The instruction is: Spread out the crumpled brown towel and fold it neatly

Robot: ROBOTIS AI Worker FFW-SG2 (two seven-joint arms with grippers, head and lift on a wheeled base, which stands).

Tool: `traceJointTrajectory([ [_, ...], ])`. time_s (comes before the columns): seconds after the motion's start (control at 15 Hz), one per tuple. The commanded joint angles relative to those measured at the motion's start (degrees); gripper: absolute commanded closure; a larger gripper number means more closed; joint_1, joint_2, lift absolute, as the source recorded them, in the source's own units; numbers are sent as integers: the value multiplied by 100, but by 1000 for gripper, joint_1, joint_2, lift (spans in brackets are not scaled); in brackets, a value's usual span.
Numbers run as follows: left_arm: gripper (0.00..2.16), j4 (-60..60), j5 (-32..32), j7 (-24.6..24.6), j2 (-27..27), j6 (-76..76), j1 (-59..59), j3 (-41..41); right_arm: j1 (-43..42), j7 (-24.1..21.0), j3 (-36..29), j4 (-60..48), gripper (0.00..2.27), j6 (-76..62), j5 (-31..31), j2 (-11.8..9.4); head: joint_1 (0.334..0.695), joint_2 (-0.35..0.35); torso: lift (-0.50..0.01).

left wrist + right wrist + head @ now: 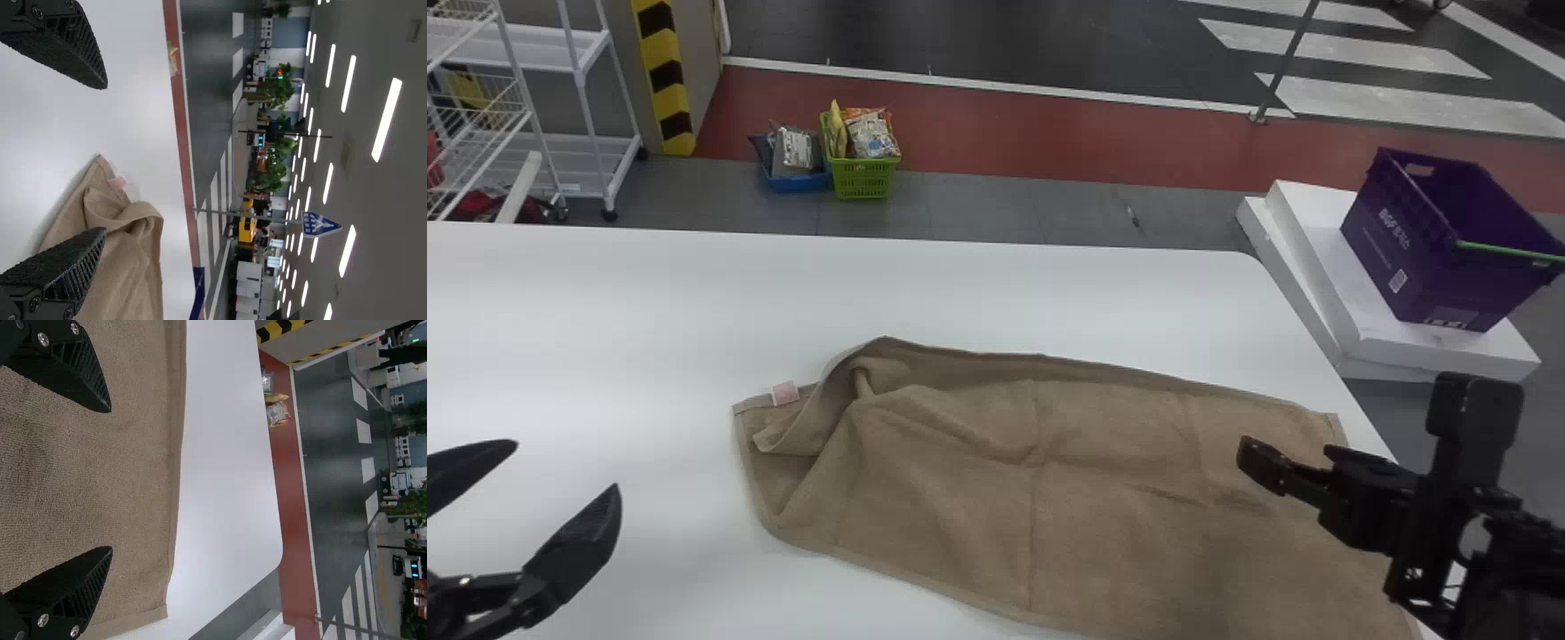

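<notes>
the brown towel (960,498) lies on the white bench (605,311), mostly opened out, its right end by the bench's right edge. its left end is rumpled and turned over on itself, near a small pale tag (785,393). the left pincer (567,464) is spread over the bench, left of the towel; the right pincer (1288,455), also spread, is above the towel's right part.

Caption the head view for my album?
Rumpled brown cloth towel on flat white table, black left claw beside, black right claw above.
</notes>
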Motion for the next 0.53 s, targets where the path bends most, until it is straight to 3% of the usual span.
traceJointTrajectory([
  [0.0,70,10,-303,138,-24,271,-240,-343,-16,-2,34,85,60,-77,4,5,695,-229,-128],
  [0.47,140,432,-637,631,-24,517,-610,-1362,-16,-20,-1,147,63,-77,48,5,695,-313,-128],
])
